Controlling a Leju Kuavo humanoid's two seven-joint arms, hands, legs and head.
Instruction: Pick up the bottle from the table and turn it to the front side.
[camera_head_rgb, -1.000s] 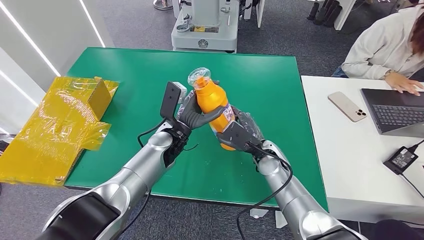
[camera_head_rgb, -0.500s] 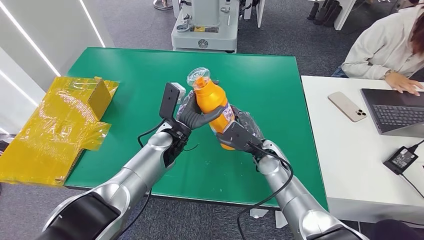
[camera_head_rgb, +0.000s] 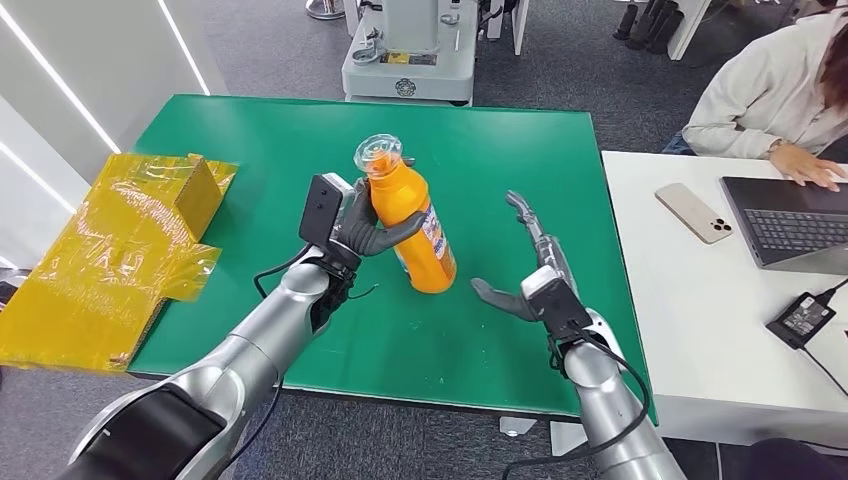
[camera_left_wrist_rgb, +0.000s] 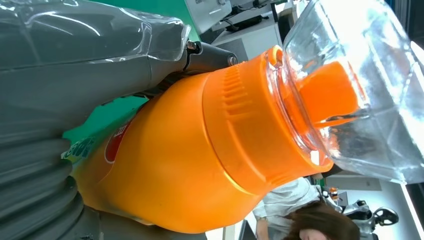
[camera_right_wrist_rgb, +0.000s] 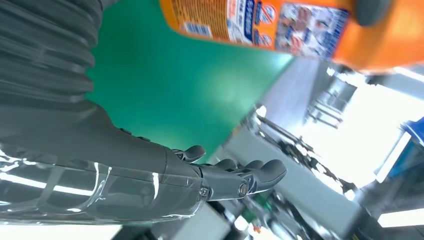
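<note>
Green tabletop (camera_head_rgb: 250, 150) carries crumpled yellow wrapping (camera_head_rgb: 110, 250) left of the orange detergent bottle (camera_head_rgb: 412, 225), which is gripped just above it, tilted, by the left hand (camera_head_rgb: 365, 228). Right of the bottle, the right hand (camera_head_rgb: 530, 270) is spread, holding nothing. Label-turning seems underway; 1 regrasp is likely needed.

There is one orange bottle (camera_head_rgb: 410, 225). There are two robot hands, the left hand (camera_head_rgb: 365, 228) and the right hand (camera_head_rgb: 530, 275). There is one green table (camera_head_rgb: 270, 150) and one white desk (camera_head_rgb: 690, 330). On the desk are one phone (camera_head_rgb: 694, 212), one laptop (camera_head_rgb: 790, 220) and one charger (camera_head_rgb: 802, 318). There is one yellow bag (camera_head_rgb: 110, 255). One person (camera_head_rgb: 770, 90) sits there.
</note>
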